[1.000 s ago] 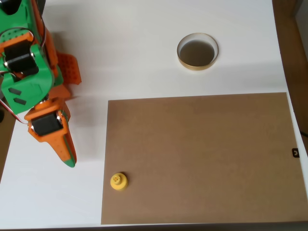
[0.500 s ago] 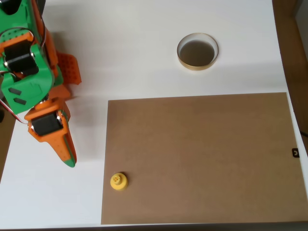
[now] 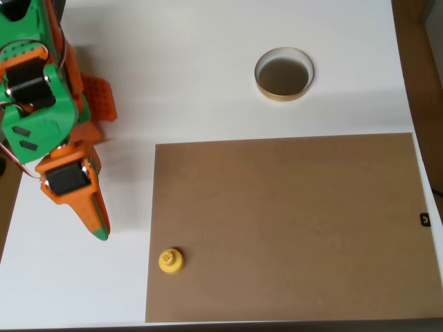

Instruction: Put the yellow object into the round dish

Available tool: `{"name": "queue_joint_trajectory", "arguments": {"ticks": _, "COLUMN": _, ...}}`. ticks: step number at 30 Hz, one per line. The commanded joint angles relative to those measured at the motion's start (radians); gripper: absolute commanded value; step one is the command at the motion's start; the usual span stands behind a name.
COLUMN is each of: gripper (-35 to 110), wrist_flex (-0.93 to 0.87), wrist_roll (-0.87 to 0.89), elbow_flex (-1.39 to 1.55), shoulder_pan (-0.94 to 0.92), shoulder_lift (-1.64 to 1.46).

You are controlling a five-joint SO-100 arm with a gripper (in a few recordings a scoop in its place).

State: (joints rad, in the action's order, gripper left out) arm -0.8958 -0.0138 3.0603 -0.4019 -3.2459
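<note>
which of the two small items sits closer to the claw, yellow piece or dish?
The yellow object, on the brown board's lower-left corner, just right of the claw. The round dish sits far off at upper right.

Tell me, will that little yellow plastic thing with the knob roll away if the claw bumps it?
Probably not far. The small yellow plastic piece sits upright on its wider round base at the brown board's left edge, so it should slide or tip rather than roll. It looks hard and likely light. Knocked over, its round shape might roll in a curve.
</note>
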Motion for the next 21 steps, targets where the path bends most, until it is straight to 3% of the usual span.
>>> {"name": "queue_joint_trajectory", "arguments": {"ticks": 1, "gripper": 0, "wrist_flex": -0.006, "wrist_roll": -0.005, "elbow_flex": -0.069, "shoulder_pan": -0.017, "shoulder_lift": -0.02}}
{"name": "queue_joint_trajectory", "arguments": {"ticks": 21, "gripper": 1, "wrist_flex": -0.005, "wrist_roll": -0.02, "elbow_flex": -0.069, "shoulder_pan": -0.006, "shoulder_lift": -0.02}}
